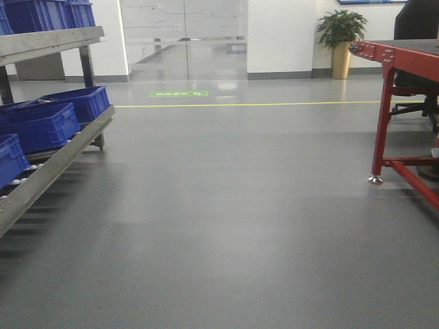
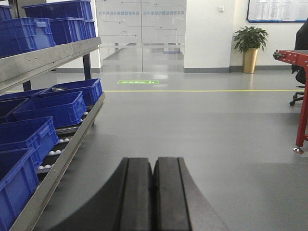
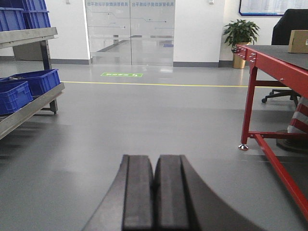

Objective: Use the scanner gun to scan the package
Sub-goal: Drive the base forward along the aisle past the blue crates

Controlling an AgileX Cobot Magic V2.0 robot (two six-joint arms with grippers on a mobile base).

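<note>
grey glossy floor point(image 1: 226, 226) fills most of every view. long metal roller rack point(image 1: 58, 164) runs along the left side, two levels, carrying blue plastic crates point(image 2: 48, 108) in a row. red steel-framed table point(image 3: 272, 67) with a dark top stands at the right. frosted glass double doors point(image 1: 184, 34) in the white far wall. potted green plant in a gold pot point(image 1: 341, 31) just beyond the table's far end. thin yellow floor line point(image 1: 274, 104) crosses ahead of the doors.

brown cardboard package point(image 3: 298, 41) sits on the table top, at the right edge of the right wrist view, well apart from both arms.

left gripper point(image 2: 154, 163): black fingers pressed together, holding nothing. right gripper point(image 3: 154, 161): same, closed and empty, aimed down the floor.
</note>
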